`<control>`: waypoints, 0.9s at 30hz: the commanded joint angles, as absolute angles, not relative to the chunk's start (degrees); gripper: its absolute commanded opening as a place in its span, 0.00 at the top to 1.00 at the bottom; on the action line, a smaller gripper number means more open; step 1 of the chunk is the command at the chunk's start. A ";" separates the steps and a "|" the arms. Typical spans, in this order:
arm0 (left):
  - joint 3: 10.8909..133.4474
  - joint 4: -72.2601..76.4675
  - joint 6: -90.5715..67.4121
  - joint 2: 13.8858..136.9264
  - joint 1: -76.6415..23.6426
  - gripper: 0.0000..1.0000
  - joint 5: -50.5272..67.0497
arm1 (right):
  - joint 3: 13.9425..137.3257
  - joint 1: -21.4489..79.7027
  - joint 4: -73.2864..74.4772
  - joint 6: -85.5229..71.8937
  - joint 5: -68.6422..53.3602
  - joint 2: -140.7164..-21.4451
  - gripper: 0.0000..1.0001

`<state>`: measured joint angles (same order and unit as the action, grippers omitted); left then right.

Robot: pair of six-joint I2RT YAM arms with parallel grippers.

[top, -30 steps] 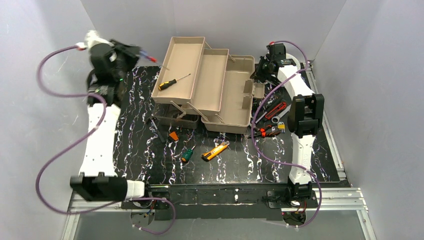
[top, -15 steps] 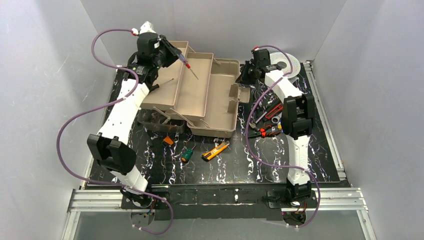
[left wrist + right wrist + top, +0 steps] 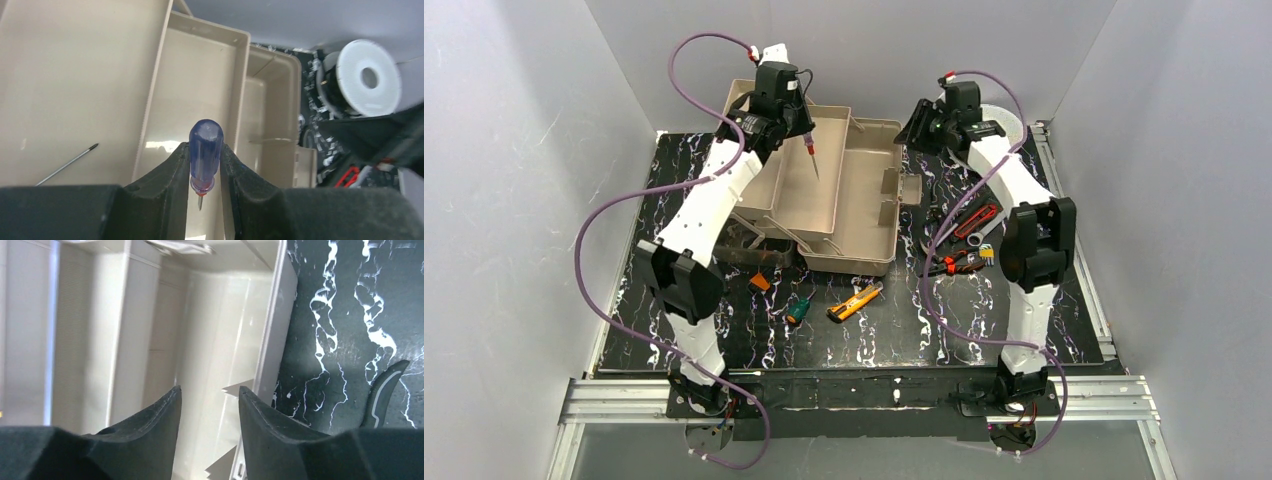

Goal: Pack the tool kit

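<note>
Over the large beige plastic toolbox (image 3: 869, 230) at the far edge of the black marbled table (image 3: 874, 340), the left gripper (image 3: 204, 150) clenches a small blue-handled screwdriver (image 3: 205, 135) by its handle, which looks the best place to hold this light, stiff, probably slippery tool, while the right gripper (image 3: 209, 392) hangs spread and empty at the box's right wall.

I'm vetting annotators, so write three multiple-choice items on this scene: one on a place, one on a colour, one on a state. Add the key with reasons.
1. The blue-handled screwdriver is: A) lying on the table; B) held above the middle tray of the toolbox; C) under the spool.
2. The stubby screwdriver beside the yellow knife has a handle that is: A) green; B) white; C) black.
3. The right jaws are: A) shut on pliers; B) open and empty; C) shut on the lid.
Key: 1B, left jaws pinch it over that tray; 2A, top view shows green; 3B, wrist view shows them apart, nothing between.
</note>
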<state>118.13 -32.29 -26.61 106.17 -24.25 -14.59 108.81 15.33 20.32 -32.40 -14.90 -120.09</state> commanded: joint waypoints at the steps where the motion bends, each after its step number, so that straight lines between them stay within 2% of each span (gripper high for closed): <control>1: 121.54 -39.31 -23.33 106.75 -24.74 0.74 -18.19 | 106.56 14.66 16.68 -30.92 -13.57 -111.82 0.36; 3: 121.81 -39.90 -23.38 107.12 -24.93 0.55 -16.57 | 104.31 14.68 16.23 -30.62 -12.50 -109.40 0.28; 7: 122.70 -39.86 -20.22 105.97 -25.41 0.11 -13.46 | 98.25 14.87 14.84 -30.50 -11.95 -104.12 0.26; 8: 122.71 -39.68 -19.45 105.25 -25.54 0.03 -13.64 | 97.17 15.19 15.29 -30.52 -10.78 -102.82 0.26; 15: 112.60 -33.24 -16.69 93.17 -25.58 0.02 -18.15 | 92.13 23.30 20.85 -26.72 2.85 -95.61 0.24; 19: 97.91 -24.46 -14.32 81.81 -25.52 0.02 -17.81 | 86.85 27.67 20.44 -26.21 5.97 -91.43 0.21; 24: 72.58 -11.77 -17.81 62.40 -24.91 0.02 -26.60 | 83.58 32.12 25.91 -26.51 15.03 -89.10 0.13; 27: 69.31 -14.57 -16.86 55.72 -24.48 0.02 -23.26 | 82.89 32.59 31.93 -28.67 16.30 -88.41 0.12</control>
<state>73.67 -17.96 -17.02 62.37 -25.15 -21.74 83.90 32.42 24.73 -27.14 9.63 -90.91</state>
